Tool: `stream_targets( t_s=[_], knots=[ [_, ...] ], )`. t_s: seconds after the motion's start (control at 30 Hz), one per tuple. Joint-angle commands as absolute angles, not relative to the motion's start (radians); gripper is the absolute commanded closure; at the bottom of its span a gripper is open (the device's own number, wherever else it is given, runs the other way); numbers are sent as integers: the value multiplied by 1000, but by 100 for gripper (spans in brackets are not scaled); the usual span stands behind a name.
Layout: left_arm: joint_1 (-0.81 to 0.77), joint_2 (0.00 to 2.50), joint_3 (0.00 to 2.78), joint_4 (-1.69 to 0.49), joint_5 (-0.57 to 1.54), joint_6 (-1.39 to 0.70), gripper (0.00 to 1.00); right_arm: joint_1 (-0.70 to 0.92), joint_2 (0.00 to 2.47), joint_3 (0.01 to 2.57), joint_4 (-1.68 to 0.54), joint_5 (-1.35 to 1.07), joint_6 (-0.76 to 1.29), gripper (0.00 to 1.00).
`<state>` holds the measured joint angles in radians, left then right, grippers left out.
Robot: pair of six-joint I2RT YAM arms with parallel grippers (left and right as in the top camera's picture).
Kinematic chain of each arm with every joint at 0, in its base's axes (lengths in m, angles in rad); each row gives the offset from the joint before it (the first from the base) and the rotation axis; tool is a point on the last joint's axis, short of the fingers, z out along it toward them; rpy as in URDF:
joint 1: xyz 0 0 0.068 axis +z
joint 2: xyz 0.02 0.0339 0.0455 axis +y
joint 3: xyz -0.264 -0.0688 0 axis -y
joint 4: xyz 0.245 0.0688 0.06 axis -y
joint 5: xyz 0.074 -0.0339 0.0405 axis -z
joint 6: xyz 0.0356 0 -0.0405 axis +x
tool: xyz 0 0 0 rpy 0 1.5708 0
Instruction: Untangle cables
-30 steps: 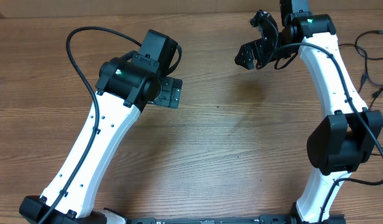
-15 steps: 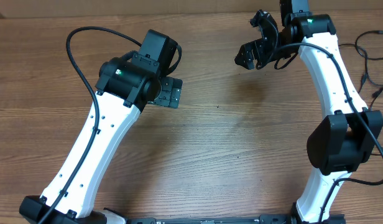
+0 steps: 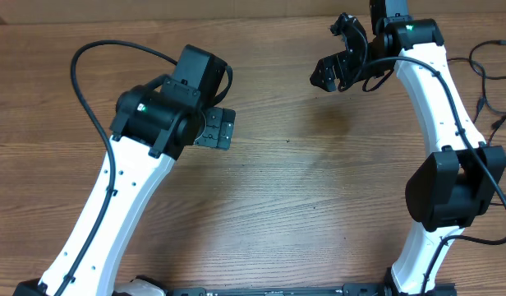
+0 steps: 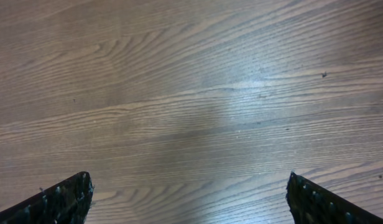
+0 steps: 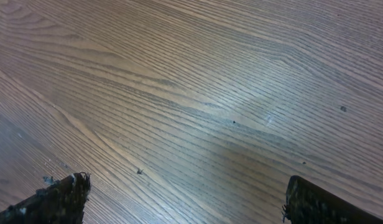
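Thin black cables (image 3: 481,78) lie as loose strands at the table's far right edge, to the right of the right arm. No cable shows in either wrist view. My left gripper (image 3: 214,129) hovers over bare wood left of centre, far from the cables. In the left wrist view my left gripper (image 4: 188,199) is open, with only wood grain between its fingertips (image 4: 67,196). My right gripper (image 3: 336,51) is at the back, right of centre, pointing left and away from the cables. In the right wrist view my right gripper (image 5: 185,199) is open with nothing in it.
The wooden table (image 3: 302,189) fills all views. The white right arm (image 3: 438,99) stands between the cables and the table's middle. Each arm carries its own thick black cable (image 3: 93,123). The back edge of the table runs along the top.
The left arm has swung a little to the left, taking its gripper with it. The right arm and the cables have not moved. Both grippers stay open.
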<state>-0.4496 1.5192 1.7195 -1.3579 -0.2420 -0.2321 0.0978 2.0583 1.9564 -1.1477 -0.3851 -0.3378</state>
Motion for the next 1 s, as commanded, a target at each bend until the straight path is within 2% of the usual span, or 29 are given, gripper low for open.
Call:
stream_targets(
  t_s=[0.0, 0.2, 0.37, 0.47, 0.67, 0.9, 0.97],
  knots=[
    [-446, 1457, 1729, -1333, -236, -224, 0, 96, 2022, 1951, -1147, -382, -342, 0],
    [-445, 1369, 1728, -1146, -235, -224, 0, 96, 2022, 1951, -1147, -382, -342, 0],
    [-445, 1282, 1615, -888, -236, -206, 0, 96, 2022, 1951, -1147, -382, -342, 0],
    [-430, 1161, 1353, -575, -235, -202, 1, 96, 2022, 1951, -1147, -382, -342, 0],
    [-398, 920, 888, -95, -225, -202, 0, 96, 2022, 1951, -1147, -382, -342, 0],
    [-244, 636, 393, 342, -22, -202, 0, 96, 2022, 1951, -1147, -382, -342, 0],
    [-208, 565, 304, 410, 5, -202, 0, 96, 2022, 1951, -1147, -382, -342, 0]
  ],
)
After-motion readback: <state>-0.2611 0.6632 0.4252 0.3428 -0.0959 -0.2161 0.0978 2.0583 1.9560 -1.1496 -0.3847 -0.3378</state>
